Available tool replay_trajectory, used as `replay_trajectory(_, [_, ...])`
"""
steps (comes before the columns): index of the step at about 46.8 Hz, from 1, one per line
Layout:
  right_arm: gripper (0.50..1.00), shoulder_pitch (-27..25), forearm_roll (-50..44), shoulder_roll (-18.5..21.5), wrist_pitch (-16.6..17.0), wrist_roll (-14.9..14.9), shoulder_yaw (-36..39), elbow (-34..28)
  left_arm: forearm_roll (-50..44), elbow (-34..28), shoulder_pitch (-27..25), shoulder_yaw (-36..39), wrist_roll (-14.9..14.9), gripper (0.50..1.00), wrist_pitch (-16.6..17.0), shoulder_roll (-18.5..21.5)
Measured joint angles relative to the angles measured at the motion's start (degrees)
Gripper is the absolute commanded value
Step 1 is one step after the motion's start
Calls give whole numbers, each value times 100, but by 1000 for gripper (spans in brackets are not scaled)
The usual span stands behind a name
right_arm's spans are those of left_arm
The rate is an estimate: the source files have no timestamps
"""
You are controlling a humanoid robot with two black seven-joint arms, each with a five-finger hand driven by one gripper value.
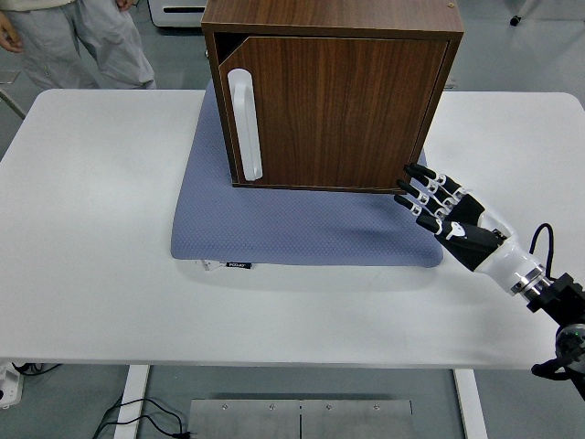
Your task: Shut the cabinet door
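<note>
The dark wood cabinet (334,91) stands at twelve o'clock on a blue-grey mat (292,224) over the white bench (101,229), its door (338,110) nearly flush, a white handle (245,123) at its left. At four o'clock the right robot hand (439,206) hovers with fingers spread, holding nothing, just clear of the cabinet's corner. A person (82,37) stands at eleven o'clock.

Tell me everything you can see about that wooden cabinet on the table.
The cabinet is a boxy cube with a dark walnut-looking wood grain. Its single front door carries a tall white handle near the left edge. The door looks nearly shut, with a thin dark gap showing at its upper left corner. It stands upright on a blue-grey mat towards the back of the white table. The right hand, fingers spread, is off to its lower right, not touching it.
</note>
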Motion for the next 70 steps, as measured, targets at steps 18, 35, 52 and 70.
replay_trajectory(18, [1000, -403, 48, 27, -48, -6, 729, -40, 2, 0, 0, 0, 0, 1000, 0, 0])
replay_trajectory(35, [1000, -443, 62, 210, -620, 0, 1306, -195, 2, 0, 0, 0, 0, 1000, 0, 0])
replay_trajectory(52, [1000, -181, 70, 790, -1637, 235, 1426, -246, 0, 0, 0, 0, 1, 1000, 0, 0])
replay_trajectory(70, [1000, 327, 70, 1127, -2014, 238, 1366, -607, 3, 0, 0, 0, 1, 1000, 0, 0])
